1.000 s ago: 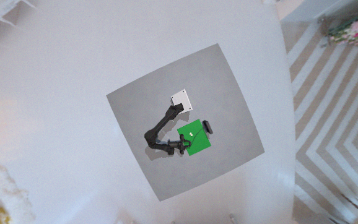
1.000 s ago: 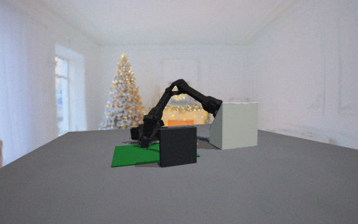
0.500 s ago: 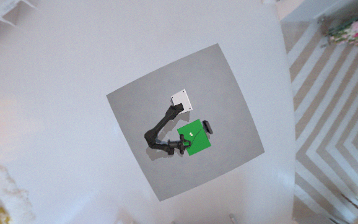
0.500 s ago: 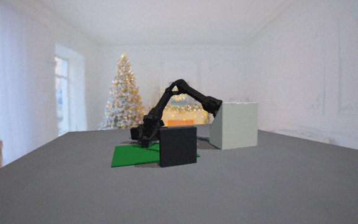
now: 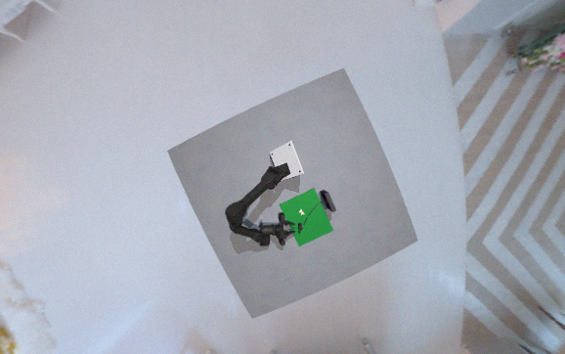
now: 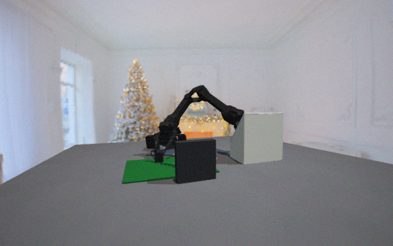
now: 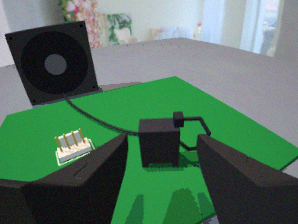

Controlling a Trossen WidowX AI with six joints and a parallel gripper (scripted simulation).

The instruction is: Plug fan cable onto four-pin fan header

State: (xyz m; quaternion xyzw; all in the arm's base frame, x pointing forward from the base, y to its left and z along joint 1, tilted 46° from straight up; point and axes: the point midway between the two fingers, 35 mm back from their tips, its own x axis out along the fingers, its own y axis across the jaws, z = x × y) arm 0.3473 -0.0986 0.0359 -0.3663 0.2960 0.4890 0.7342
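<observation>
From the top, the black gripper (image 5: 292, 228) (image 7: 162, 140) reaches in from the left, over the lower-left part of the green board (image 5: 319, 222) (image 6: 146, 171) (image 7: 170, 100), and the plug (image 5: 300, 228) (image 6: 158, 156) (image 7: 159, 142) sits just ahead of its tips. The fan (image 5: 327, 200) (image 6: 195, 160) (image 7: 56, 62) stands at the board's right edge.

Over to the exterior view: the plug is left of centre, beneath the arm (image 6: 212, 98), upright or nearly so.

And the wrist view! Plug right of centre, fingers parted and released, gripping nothing. The four-pin header (image 7: 74, 147) waits at left, pins up, bare. The plug's block looks upright, its long axis hard to call; the cable (image 7: 97, 121) leaves toward upper left, a hooked loop sticks out right. I'd guess light, stiff housing, soft lead; take it by the flat sides, clear of the loop.
</observation>
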